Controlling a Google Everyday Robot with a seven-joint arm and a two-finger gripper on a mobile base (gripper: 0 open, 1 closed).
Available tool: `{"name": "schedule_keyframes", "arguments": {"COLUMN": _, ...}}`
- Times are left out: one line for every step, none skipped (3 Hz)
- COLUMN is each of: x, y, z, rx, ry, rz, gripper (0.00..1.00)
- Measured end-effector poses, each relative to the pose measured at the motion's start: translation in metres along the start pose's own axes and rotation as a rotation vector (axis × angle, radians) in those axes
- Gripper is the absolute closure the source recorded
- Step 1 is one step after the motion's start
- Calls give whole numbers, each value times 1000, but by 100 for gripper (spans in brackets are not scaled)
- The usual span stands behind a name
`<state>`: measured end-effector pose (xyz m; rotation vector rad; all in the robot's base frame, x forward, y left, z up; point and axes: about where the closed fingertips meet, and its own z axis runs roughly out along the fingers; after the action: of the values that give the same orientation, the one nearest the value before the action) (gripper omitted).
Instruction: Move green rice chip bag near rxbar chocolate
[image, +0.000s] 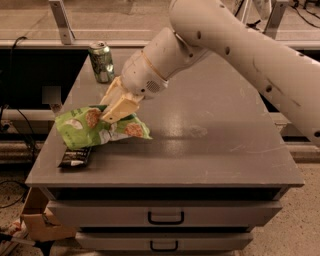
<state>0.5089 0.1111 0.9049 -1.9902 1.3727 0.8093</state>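
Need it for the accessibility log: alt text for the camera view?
The robot's gripper holds a green chip bag low over the left front of a grey table, the bag hiding the far end of a dark snack bar. A drink can stands at the back left.

Dim warm light; table (200, 132) glare lies right of the gripper (116, 111) clamping the green rice chip bag (85, 129) at left, shadow beneath; slightly blurred.

One green rice chip bag (95, 131), one rxbar chocolate (75, 157), one drink can (101, 61), one table (210, 135) with two drawers (165, 215), and one gripper (114, 114) pinching the bag at the table's left.
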Motion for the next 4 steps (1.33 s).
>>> {"name": "schedule_keyframes", "arguments": {"x": 3, "y": -8, "z": 11, "rx": -13, "ry": 22, "rz": -6, "gripper": 100}}
{"name": "schedule_keyframes", "arguments": {"x": 8, "y": -16, "z": 13, "rx": -4, "ry": 37, "rz": -2, "gripper": 100}}
{"name": "schedule_keyframes", "arguments": {"x": 10, "y": -26, "z": 8, "rx": 18, "ry": 38, "rz": 0, "gripper": 100}}
{"name": "schedule_keyframes", "arguments": {"x": 12, "y": -34, "z": 3, "rx": 41, "ry": 32, "rz": 3, "gripper": 100}}
